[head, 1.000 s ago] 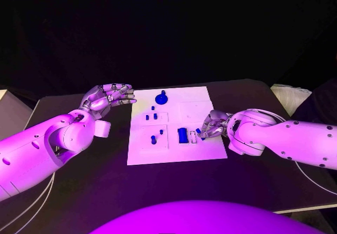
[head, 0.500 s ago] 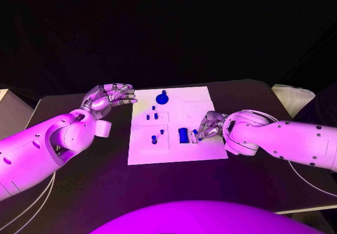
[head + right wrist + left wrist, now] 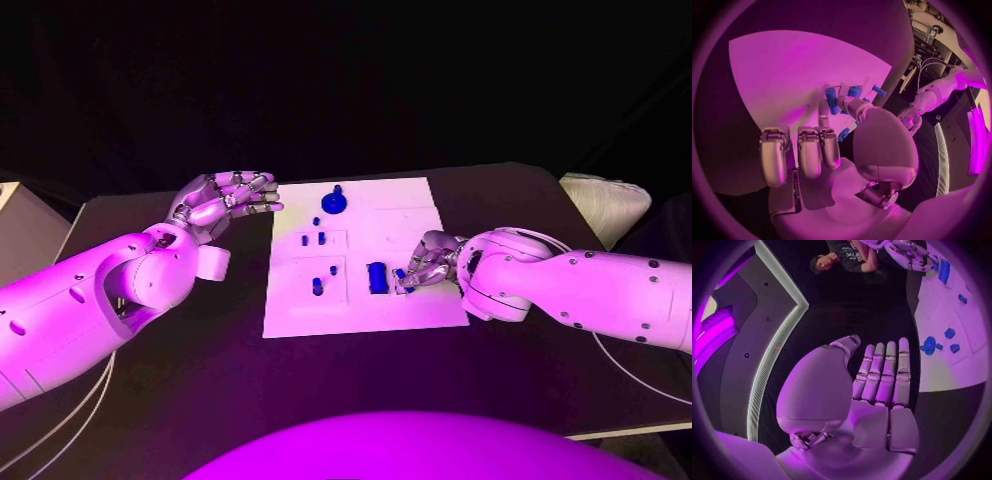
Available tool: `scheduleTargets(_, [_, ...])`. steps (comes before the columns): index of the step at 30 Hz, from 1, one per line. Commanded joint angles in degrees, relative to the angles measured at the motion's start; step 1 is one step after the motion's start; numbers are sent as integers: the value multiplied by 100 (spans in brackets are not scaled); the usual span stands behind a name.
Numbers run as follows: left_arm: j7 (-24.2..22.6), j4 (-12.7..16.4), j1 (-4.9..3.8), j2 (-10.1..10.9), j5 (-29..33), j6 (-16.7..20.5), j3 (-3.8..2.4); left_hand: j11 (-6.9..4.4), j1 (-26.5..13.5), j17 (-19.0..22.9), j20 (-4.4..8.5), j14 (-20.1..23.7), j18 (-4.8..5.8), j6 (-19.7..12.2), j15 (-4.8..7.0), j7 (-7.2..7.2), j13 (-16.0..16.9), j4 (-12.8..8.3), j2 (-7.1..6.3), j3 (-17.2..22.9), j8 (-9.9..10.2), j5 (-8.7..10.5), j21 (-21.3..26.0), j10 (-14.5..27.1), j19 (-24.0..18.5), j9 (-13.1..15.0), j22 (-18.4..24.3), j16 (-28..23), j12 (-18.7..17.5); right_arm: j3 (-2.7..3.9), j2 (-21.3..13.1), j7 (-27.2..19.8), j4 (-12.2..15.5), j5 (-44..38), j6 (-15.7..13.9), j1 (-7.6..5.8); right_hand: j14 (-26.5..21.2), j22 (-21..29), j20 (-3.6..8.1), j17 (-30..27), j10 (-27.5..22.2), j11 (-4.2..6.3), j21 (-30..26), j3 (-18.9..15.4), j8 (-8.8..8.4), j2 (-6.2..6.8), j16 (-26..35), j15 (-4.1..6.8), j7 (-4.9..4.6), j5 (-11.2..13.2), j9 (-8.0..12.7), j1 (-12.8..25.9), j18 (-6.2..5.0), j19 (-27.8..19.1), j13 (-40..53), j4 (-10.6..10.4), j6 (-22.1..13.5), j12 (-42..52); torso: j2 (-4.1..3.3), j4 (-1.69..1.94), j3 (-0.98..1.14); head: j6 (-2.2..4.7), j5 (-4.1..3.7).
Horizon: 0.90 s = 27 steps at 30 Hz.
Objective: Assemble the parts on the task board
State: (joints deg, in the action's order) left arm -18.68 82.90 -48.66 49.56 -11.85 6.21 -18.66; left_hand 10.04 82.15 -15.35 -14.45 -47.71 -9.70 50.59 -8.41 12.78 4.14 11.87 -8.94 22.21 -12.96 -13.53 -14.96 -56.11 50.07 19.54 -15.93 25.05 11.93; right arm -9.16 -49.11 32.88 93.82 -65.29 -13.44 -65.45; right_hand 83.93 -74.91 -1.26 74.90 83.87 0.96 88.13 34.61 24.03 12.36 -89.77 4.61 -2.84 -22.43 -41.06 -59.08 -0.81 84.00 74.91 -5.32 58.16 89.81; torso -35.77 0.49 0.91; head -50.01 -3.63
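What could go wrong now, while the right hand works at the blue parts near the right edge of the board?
1. The right hand has its fingers down among the small blue parts on the task board; it could knock a neighbouring part, such as the tall blue block.
2. The fingers hide the contact, so a weak pinch might drop the piece.
3. The left hand is beside the board, not on it, so a push may shift the board.
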Motion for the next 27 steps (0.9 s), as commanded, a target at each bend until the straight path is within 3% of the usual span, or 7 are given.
scheduleTargets(1, [-29, 12, 6, -5, 5, -94, -2, 15, 16, -5, 3, 29, -54, -19, 1, 3, -7, 33, -22, -13, -2, -4, 21, 14, 31, -9, 4, -35, -32, 0, 13, 14, -2, -103, 94, 5, 607, -1454, 32, 1510, 596, 37, -31, -52, -37, 1, -23, 36, -7, 10, 8, 65, 40, 564, 1492, -16, 21, -23, 1, -4, -2, 1, 0])
scheduleTargets(9, [-25, 11, 6, -10, 5, -99, -2, 15, 16, -5, 3, 29, -54, -19, 1, 3, -7, 33, -22, -13, -2, -4, 21, 14, 31, -9, 4, -35, -32, 0, 38, 15, -37, -146, 38, 5, 607, -1454, 27, 1510, 591, 31, -32, -190, -62, 8, -23, 30, -13, 106, 30, 175, 40, 564, 1487, -123, 37, -34, 0, 5, -2, 1, -3])
scheduleTargets(13, [-15, 11, 6, -7, 4, -104, -2, 16, 15, -7, 2, 32, -54, -21, 0, 5, -7, 40, -22, -17, -2, -4, 26, 15, 33, -11, 8, -36, -35, 0, 54, 13, -55, -153, -11, 5, 607, -1447, 19, 1510, 590, 19, -58, -361, -101, 13, -23, 20, -26, 371, 61, 318, 36, 560, 1486, -296, 46, -38, -5, 7, -4, 1, 12])
scheduleTargets(27, [11, 15, 6, 0, 3, -113, -2, 19, 9, -8, 1, 37, -54, -25, -2, 8, -7, 49, -23, -24, 0, -3, 31, 19, 34, -13, 11, -39, -38, 0, 71, -5, -16, -130, -45, 6, 607, -1443, 12, 1510, 584, 9, -75, -458, -124, 57, -23, 12, -36, 455, 76, 362, 33, 557, 1481, -361, 39, -51, 4, -2, -3, 1, 32])
